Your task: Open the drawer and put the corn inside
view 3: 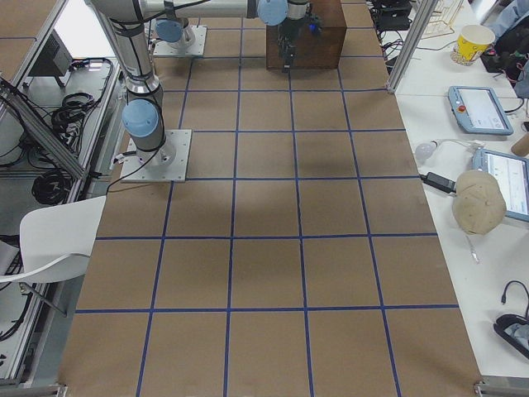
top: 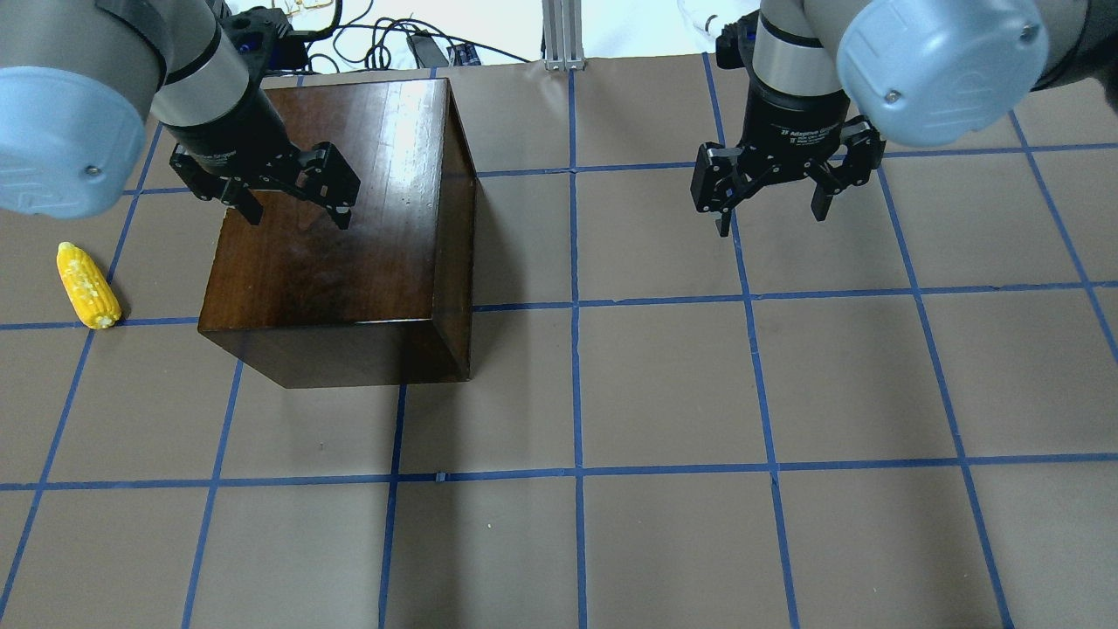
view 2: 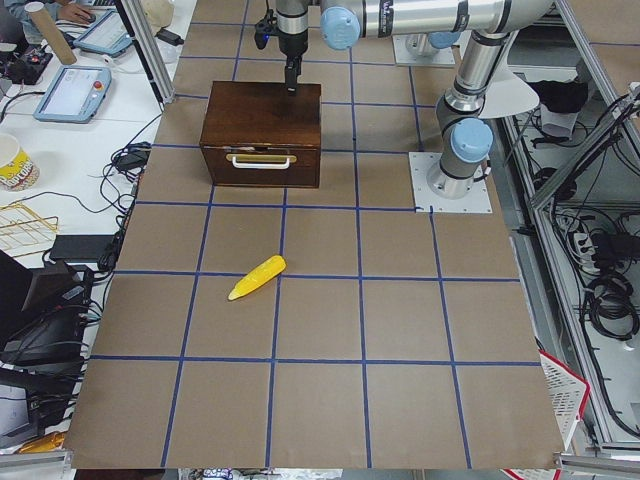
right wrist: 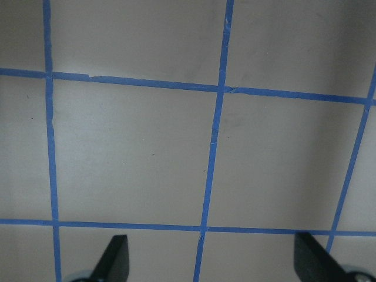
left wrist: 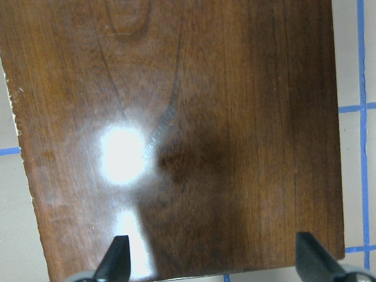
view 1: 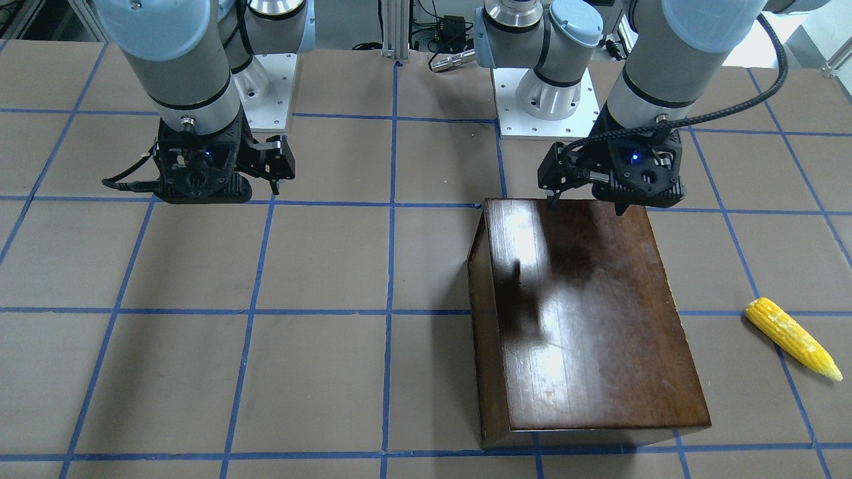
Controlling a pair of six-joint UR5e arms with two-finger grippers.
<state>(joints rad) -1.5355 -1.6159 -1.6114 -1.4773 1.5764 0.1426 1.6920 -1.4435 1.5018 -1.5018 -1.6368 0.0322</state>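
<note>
The glossy dark brown box (top: 349, 236) stands on the table on my left side. Its drawer (view 2: 262, 162) is shut, and its front panel and pale handle show only in the exterior left view. The yellow corn (top: 87, 285) lies on the table a little way from the drawer side of the box; it also shows in the front-facing view (view 1: 792, 339). My left gripper (top: 299, 215) is open and empty and hovers above the box's top, which fills the left wrist view (left wrist: 194, 117). My right gripper (top: 773, 220) is open and empty above bare table.
The table (top: 664, 393) is brown with a blue tape grid. The two arm bases (view 1: 539, 100) and some cables are at the robot-side edge. A bench with tablets (view 3: 479, 107) and a cup (view 2: 12, 160) runs along the table edge opposite the arm bases.
</note>
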